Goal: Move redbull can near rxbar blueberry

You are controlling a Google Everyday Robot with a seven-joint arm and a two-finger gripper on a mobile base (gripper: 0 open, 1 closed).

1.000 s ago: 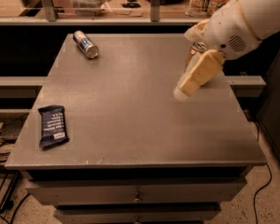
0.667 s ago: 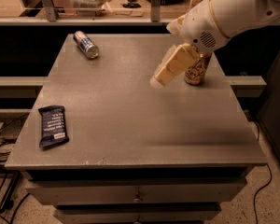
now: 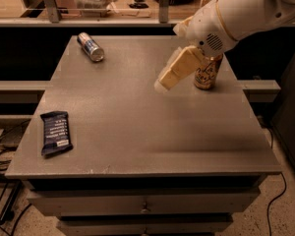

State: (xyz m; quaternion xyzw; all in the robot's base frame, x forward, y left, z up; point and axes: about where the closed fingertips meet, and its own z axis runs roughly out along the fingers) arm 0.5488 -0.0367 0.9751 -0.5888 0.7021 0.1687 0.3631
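The redbull can is slim, blue and silver, and lies on its side at the far left of the grey table. The rxbar blueberry lies flat in its dark navy wrapper near the table's front left edge. My gripper hangs from the white arm above the middle right of the table, well to the right of the redbull can and holding nothing that I can see.
A wider gold-orange can stands upright at the table's right, just behind the gripper. A shelf with clutter runs behind the table. Drawers sit below the front edge, and cables lie on the floor at the left.
The arm and gripper have moved left across the table, from its right edge toward the middle. The gold-orange can, first hidden behind the gripper, now shows. The redbull can and bar have not moved.
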